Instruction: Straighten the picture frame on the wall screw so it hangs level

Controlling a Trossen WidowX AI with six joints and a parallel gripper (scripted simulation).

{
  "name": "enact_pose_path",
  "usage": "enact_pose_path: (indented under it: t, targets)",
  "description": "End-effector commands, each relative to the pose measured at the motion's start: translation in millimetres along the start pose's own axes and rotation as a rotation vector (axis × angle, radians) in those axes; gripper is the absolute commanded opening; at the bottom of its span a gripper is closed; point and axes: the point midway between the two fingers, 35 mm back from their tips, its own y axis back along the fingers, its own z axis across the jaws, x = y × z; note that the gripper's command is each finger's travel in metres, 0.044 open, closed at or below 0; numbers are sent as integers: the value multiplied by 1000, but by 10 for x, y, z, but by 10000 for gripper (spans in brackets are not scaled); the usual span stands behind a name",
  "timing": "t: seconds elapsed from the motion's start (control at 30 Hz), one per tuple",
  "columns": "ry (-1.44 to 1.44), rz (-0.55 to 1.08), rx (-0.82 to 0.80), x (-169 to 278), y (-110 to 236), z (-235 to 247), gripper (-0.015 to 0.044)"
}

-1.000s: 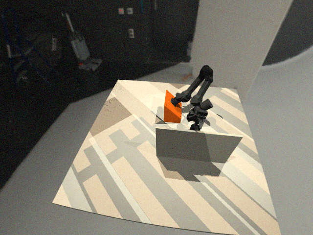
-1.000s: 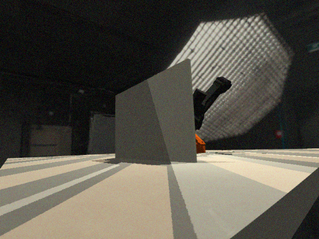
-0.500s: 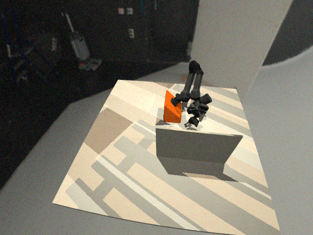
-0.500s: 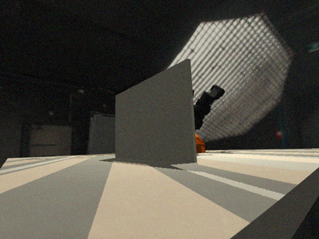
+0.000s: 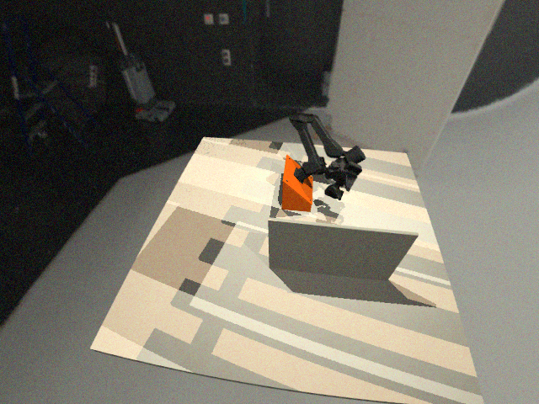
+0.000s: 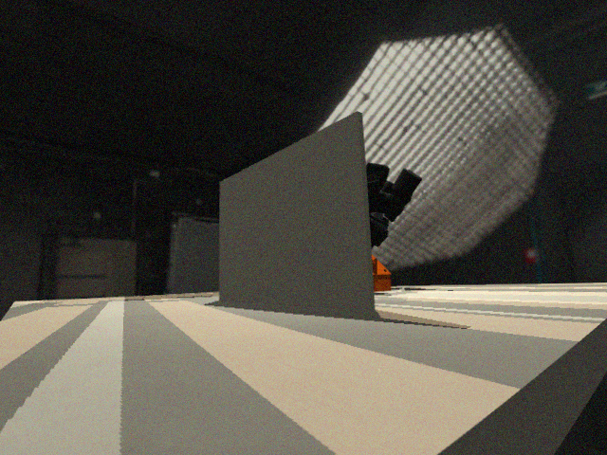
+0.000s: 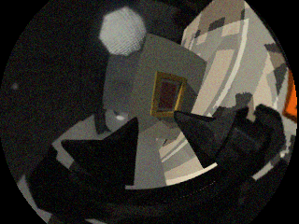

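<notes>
- Beyond your jaws, well apart, the gold-edged picture frame [image 7: 167,95] hangs on the grey wall panel [image 7: 127,77].
- Your jaws stand partly open, holding nothing.

I am working in a dark studio. A big octagonal studio lamp [image 6: 443,147] glows behind a striped mat [image 5: 304,330]. Equipment racks [image 5: 52,87] stand in shadow.

A grey wall panel [image 6: 294,225] stood at the centre of the frame on the striped table [image 6: 303,372]; dark arm parts [image 6: 389,195] showed past its right edge; an orange block [image 6: 381,276] sat low beside it; a gridded light panel [image 6: 455,141] glowed at upper right.
</notes>
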Motion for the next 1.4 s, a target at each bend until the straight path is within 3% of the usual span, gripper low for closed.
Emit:
enact_pose_path:
  t: [0.0, 1.37]
  targets:
    - [14, -1, -3, -40, 69, 29, 260]
    - [14, -1, -3, -40, 69, 29, 260]
